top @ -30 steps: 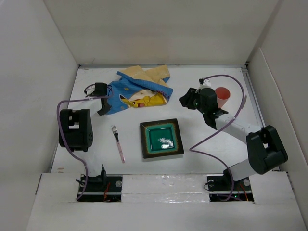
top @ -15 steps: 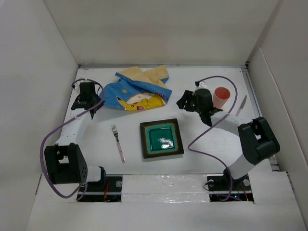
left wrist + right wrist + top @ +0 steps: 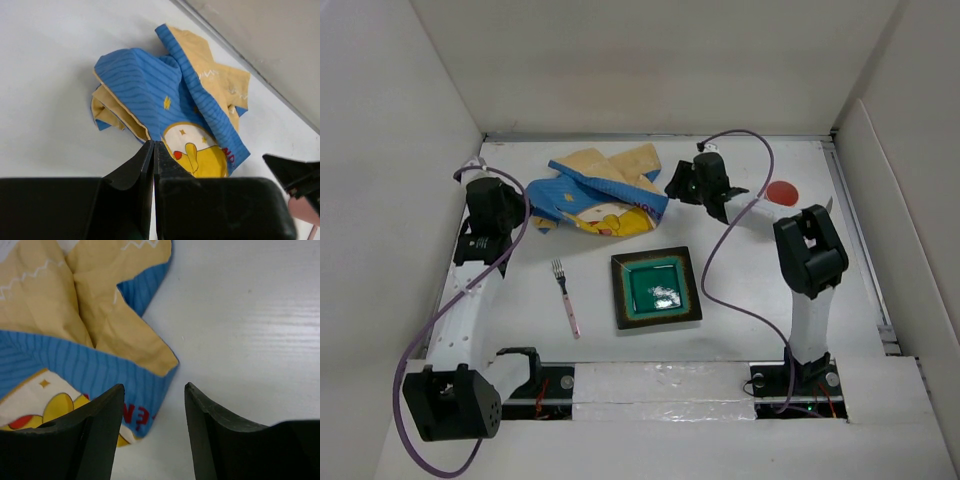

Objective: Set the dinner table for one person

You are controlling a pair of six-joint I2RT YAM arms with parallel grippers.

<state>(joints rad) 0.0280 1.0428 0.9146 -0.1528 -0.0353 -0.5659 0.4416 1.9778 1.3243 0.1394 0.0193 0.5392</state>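
Both arms just swung to the crumpled blue-and-yellow cloth mat (image 3: 595, 195): right end effector (image 3: 152, 395) released, left end effector (image 3: 153, 150) clenched; spreading probably next.

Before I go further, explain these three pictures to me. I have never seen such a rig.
These are two robot arms bolted at the near edge of a white table, each ending in a two-finger gripper. The wide picture looks down from above and behind them. The other two come from a camera on each wrist, with black fingers at the bottom. On the table are a crumpled blue and yellow cloth, a fork, a square green plate and a red cup. The left gripper is shut, its tips at the cloth's edge; whether it pinches cloth I cannot tell. The right gripper is open above a corner of the cloth, holding nothing.
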